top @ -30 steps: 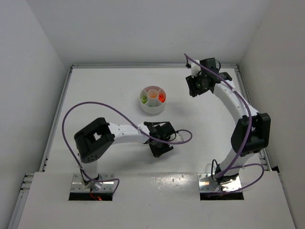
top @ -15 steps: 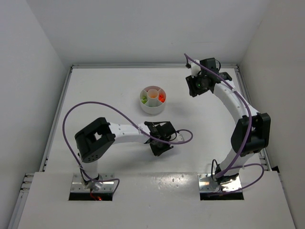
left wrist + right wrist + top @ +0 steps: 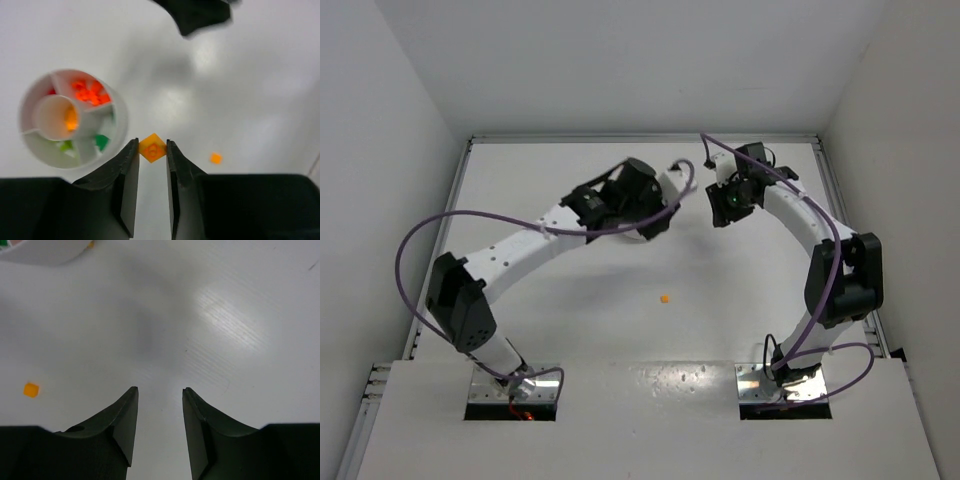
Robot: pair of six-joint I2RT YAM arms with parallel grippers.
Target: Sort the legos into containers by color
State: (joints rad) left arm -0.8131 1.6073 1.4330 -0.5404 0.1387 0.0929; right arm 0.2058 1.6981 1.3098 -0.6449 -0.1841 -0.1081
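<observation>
The left gripper point(image 3: 151, 145) is clamped on an orange lego point(image 3: 152, 150) just beside the dish point(image 3: 120, 119). The right gripper point(image 3: 159, 392) hangs narrowly parted over the desk point(image 3: 235, 330) — a second orange lego point(image 3: 665, 298) lies loose there.

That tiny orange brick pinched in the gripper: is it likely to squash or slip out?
Probably stiff: the orange brick shows crisp square edges in the left gripper. It may slip or twist, since it sits cornerwise, held by two corners. Likely very light, being far smaller than the dish.
</observation>
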